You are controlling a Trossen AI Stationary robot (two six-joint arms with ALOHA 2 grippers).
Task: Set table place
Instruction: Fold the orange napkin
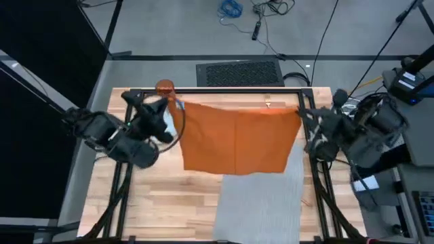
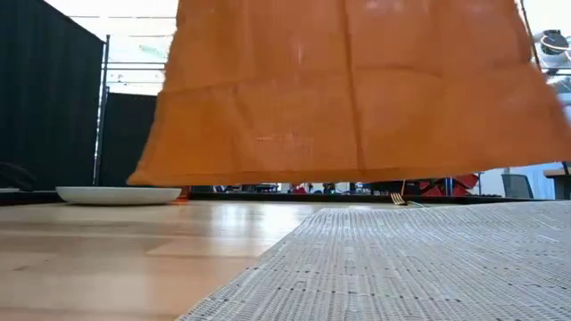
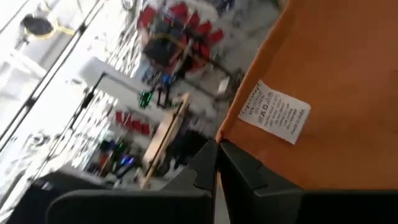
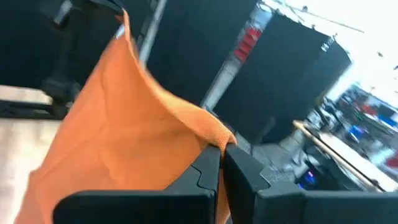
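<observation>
High view: orange napkin stretched in the air over table between left gripper and right gripper, each pinched shut on a top corner. Napkin-laying step; next, lowering toward placemat. Low view only: plate resting on table; hem clear of mat.

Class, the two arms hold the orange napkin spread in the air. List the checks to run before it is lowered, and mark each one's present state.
1. Left gripper shut on a napkin corner: ok.
2. Right gripper shut on the other corner: ok.
3. Napkin spread flat between the arms: ok, it hangs like a sheet.
4. Napkin's lower edge clear of the table: ok in the low view.
5. Grey placemat lying flat: ok.
6. Plate out of the napkin's drop path: cannot tell.
</observation>
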